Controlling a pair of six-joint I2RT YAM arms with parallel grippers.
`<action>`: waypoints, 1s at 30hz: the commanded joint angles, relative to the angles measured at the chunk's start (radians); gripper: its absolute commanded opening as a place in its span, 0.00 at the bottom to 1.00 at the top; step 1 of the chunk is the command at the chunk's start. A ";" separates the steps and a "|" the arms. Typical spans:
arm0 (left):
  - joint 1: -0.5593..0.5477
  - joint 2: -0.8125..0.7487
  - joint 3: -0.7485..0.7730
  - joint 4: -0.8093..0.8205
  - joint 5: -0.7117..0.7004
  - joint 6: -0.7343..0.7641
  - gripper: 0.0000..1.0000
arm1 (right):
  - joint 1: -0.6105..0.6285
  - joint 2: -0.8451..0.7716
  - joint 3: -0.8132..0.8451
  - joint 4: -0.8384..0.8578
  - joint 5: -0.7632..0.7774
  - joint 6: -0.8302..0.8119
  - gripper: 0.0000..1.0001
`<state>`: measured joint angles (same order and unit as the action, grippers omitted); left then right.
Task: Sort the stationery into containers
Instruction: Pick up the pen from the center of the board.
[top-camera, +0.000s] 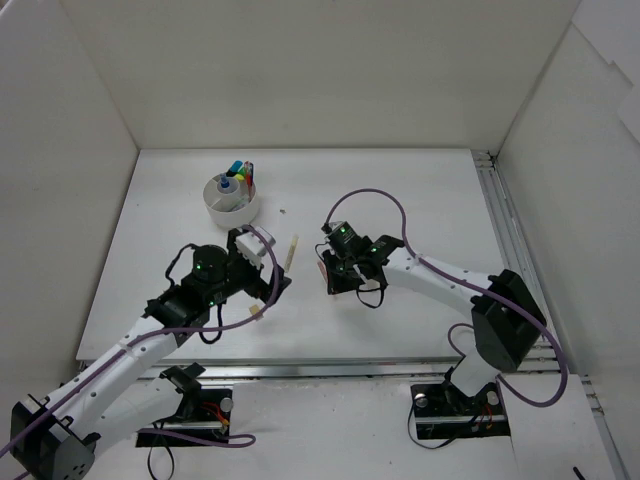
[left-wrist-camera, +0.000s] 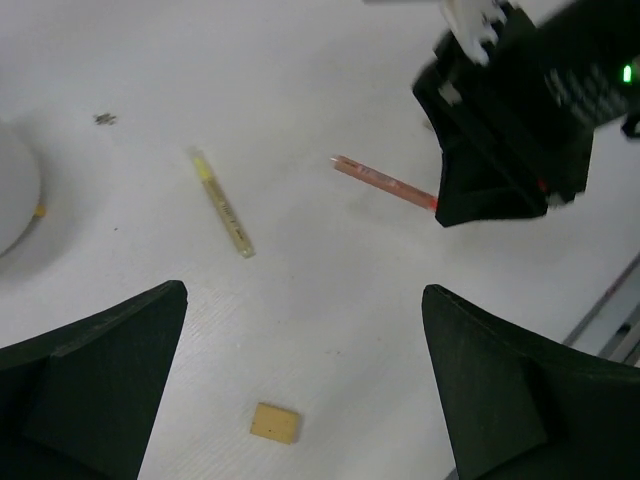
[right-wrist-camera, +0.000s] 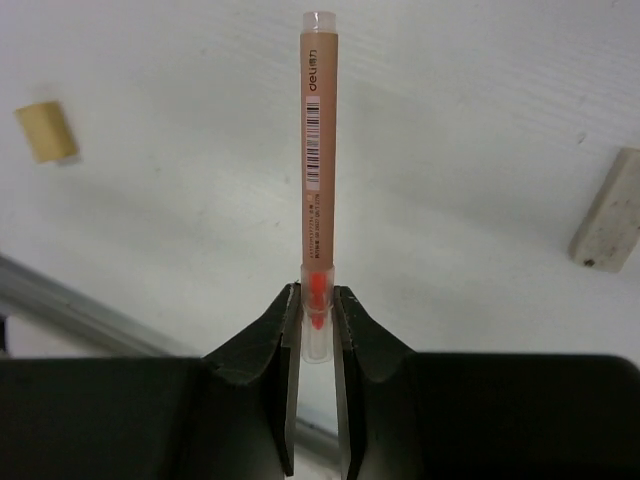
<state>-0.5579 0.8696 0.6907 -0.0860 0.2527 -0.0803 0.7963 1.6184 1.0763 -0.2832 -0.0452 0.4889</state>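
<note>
My right claw (right-wrist-camera: 318, 300) is clenched on the tip end of the one red pen (right-wrist-camera: 318, 150), which sticks straight out ahead of it over the table (right-wrist-camera: 480, 100). My left claw (left-wrist-camera: 303, 295) hangs wide open with nothing in it. Nearby are one beige eraser (left-wrist-camera: 275, 422) and one cream stick (left-wrist-camera: 222, 203). Further back there's one white bowl (top-camera: 225, 212) with highlighters (top-camera: 240, 170) in it, too small to count.

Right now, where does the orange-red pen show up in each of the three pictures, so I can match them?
Top external: the pen lies near the middle, poking left from the right gripper.
Left wrist: pen upper right, slanting out from under that gripper.
Right wrist: pen dead centre, its near end clamped.
Shared landmark: the beige eraser, bottom centre for the left wrist, upper left for the right.
</note>
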 joint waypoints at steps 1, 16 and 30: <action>-0.094 0.006 -0.008 0.078 0.110 0.217 1.00 | -0.048 -0.081 0.072 -0.158 -0.269 -0.059 0.00; -0.362 0.146 0.062 0.045 0.129 0.540 0.98 | -0.063 -0.138 0.209 -0.479 -0.788 -0.107 0.00; -0.450 0.138 0.073 0.078 0.135 0.580 0.48 | -0.068 -0.123 0.258 -0.505 -0.775 -0.110 0.00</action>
<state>-1.0019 1.0447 0.7258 -0.0700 0.3668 0.4740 0.7338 1.5204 1.2907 -0.7578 -0.7902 0.3904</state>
